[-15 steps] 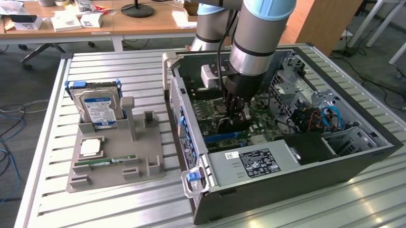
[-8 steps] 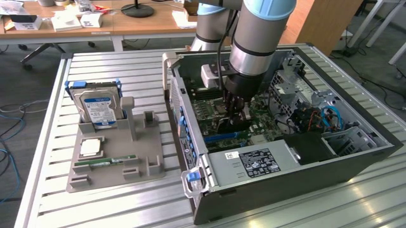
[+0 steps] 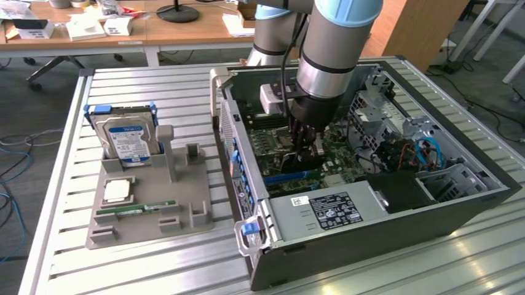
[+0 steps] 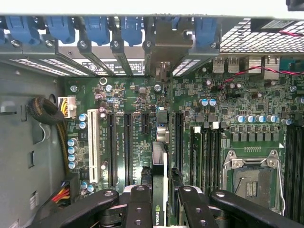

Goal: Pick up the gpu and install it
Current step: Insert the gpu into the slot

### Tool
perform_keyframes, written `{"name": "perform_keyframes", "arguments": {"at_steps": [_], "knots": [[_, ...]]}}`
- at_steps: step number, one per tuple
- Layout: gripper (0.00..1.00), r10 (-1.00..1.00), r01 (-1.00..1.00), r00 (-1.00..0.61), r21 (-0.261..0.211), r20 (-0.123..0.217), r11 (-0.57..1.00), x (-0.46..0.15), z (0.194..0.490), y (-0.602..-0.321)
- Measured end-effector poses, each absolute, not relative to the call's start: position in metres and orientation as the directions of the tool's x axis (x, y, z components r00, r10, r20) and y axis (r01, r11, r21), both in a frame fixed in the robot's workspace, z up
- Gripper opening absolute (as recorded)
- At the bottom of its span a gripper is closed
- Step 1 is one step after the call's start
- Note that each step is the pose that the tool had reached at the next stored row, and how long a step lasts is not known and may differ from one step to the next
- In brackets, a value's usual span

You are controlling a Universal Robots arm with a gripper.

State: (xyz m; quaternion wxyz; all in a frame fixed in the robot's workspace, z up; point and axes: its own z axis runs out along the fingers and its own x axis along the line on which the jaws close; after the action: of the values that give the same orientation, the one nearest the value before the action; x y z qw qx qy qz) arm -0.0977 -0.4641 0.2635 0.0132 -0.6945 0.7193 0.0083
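The pincer (image 3: 302, 140) points straight down inside the open metal case (image 3: 459, 203), mid-frame in the exterior view. Its black fingers (image 4: 139, 202) clamp the gpu (image 4: 158, 171), a slim dark card seen edge-on over the green motherboard (image 4: 228, 95). The wrist view shows long black slots (image 4: 127, 147). The exterior view shows the grey arm (image 3: 332, 55), the slatted surface (image 3: 147, 258) and, at left, a hard drive (image 3: 127, 138).

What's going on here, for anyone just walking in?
A robot arm reaches into the open computer case. Its gripper holds the gpu edge-on between its fingers, over the expansion slots of the green motherboard. A hard drive and a RAM stick sit on the grey tray outside.
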Motion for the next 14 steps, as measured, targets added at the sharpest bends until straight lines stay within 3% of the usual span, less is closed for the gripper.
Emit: {"name": "perform_keyframes", "arguments": {"at_steps": [14], "knots": [[0.26,-0.999,-0.999,-0.035,-0.006,-0.031,0.035,-0.0977,0.2612,-0.4641]]}}
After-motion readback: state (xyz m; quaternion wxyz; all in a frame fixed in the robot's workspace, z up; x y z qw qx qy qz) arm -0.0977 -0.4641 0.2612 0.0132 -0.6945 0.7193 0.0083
